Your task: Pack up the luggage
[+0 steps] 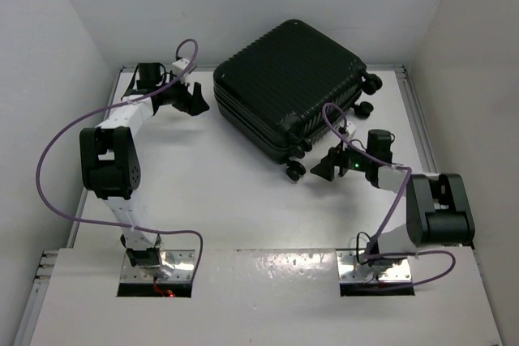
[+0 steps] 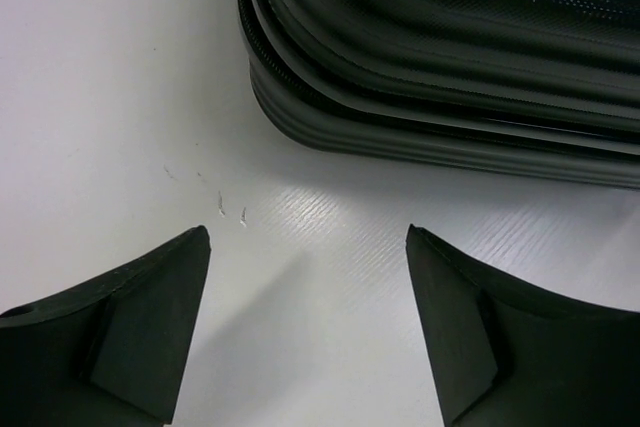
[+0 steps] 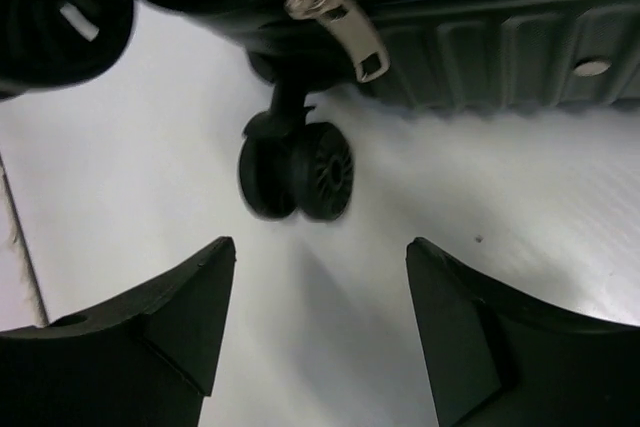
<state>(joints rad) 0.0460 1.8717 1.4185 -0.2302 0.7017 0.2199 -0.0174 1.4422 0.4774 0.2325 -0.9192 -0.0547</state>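
From where I stand, the luggage lies flat on its side at the far middle of the white counter. It is skewed, with its wheeled end towards the right arm. The lid is down, but I cannot tell whether the zip is closed all the way round.

The left claw hovers just off the case's left corner. It is released, with bare counter showing between its fingers. The right claw is low near the closest corner. It is only partly open and grips nothing. Straight ahead of it are a twin wheel and, higher up, a silver zipper pull hanging from the seam.

What worries me is that corner. The pull is small and dangles freely, so a closing claw could easily slip off it or pinch only air. A finger coming in low could also snag on the wheel stem.

The shell looks hard and slick (and so does the counter). A push or tug from one side alone would likely swing the whole case round instead of working the zip or lid. The left claw would probably need to brace it first. Pulled too far rightwards, the case could also crowd the right arm's elbow.
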